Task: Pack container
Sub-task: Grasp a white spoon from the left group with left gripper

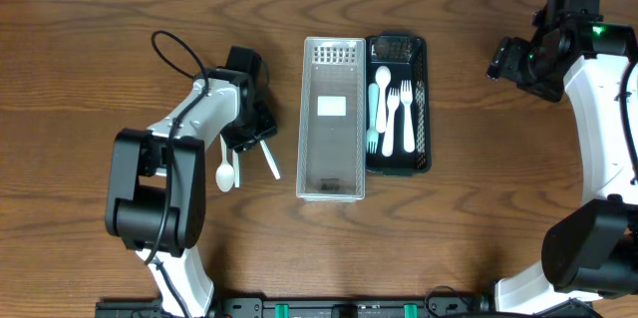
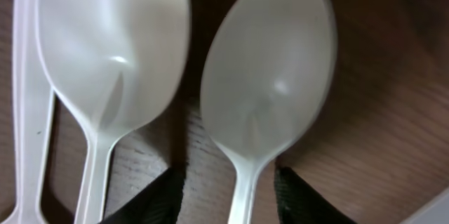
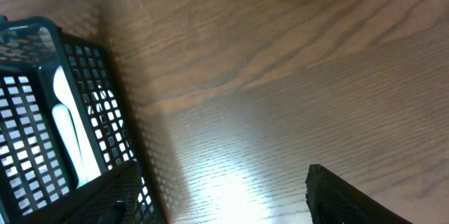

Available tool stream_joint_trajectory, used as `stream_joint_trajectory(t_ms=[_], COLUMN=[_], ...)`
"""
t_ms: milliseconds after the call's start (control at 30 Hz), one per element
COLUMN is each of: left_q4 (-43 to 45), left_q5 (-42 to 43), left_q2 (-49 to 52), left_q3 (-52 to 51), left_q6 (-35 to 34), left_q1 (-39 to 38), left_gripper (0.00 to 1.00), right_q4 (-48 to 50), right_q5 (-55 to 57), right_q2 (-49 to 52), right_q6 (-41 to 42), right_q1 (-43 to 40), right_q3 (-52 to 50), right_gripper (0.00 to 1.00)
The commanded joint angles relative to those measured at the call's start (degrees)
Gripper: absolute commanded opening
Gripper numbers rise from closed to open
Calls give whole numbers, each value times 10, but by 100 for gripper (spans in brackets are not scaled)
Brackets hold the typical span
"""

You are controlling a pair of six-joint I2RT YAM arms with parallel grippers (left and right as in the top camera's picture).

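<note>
Two white plastic spoons lie side by side on the wooden table, one [image 2: 112, 62] on the left and one [image 2: 270, 90] on the right; they also show in the overhead view [image 1: 226, 171]. A third white spoon [image 1: 269, 161] lies beside them. My left gripper [image 1: 247, 137] is low over them, open, its fingertips [image 2: 228, 199] either side of the right spoon's handle without touching it. A clear plastic container [image 1: 331, 119] stands at mid-table. A black mesh basket [image 1: 398, 104] beside it holds white and teal cutlery. My right gripper [image 1: 513, 59] is open and empty, above bare table [image 3: 224, 196].
The black basket's corner [image 3: 63, 112] shows at the left of the right wrist view, with a white utensil inside. The left arm's cable [image 1: 174, 54] loops over the table behind the arm.
</note>
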Motion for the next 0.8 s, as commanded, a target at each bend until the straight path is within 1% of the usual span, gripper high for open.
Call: stream_joint_trajectory(t_ms=[0,67,100,200,233,267,333,433,600,767], left_q4=[-1,-1,-1,-1,-4,-10,-33,-82,-180,-258], left_q5=[-5,-5,-5,-5,-5,-5,-5,-5,-5,-5], left_q2=[24,32,35,35,34,34,33,33,29,7], left_q3=[3,3,3,3,4,7,18,55,161,273], left_q6=[5,21,28,40,40,43,52,89,131,185], left_q1=[-7,-13,-16,-24,-26,-26,-26,-26,-26,-42], left_gripper=[42,42,38,19,8,6,6,6,6,6], right_q4=[-2,-3,-3,-4,-5,-7,-9,-11,-17,-19], right_q5=[2,2,2,2,2,2,2,2,2,2], right_q2=[-1,-1,-1,-1,-1,-1,-1,-1,-1,-1], right_q6=[-12,-12,-12,-11,-11,-11,-11,-12,-12,-12], right_q1=[-3,-3,-3,-3,-3,-3,-3,-3,-3,-3], right_q3=[3,3,3,3,3,3,3,3,3,3], right_gripper=[77,76,75,74,73,73,72,71,69,69])
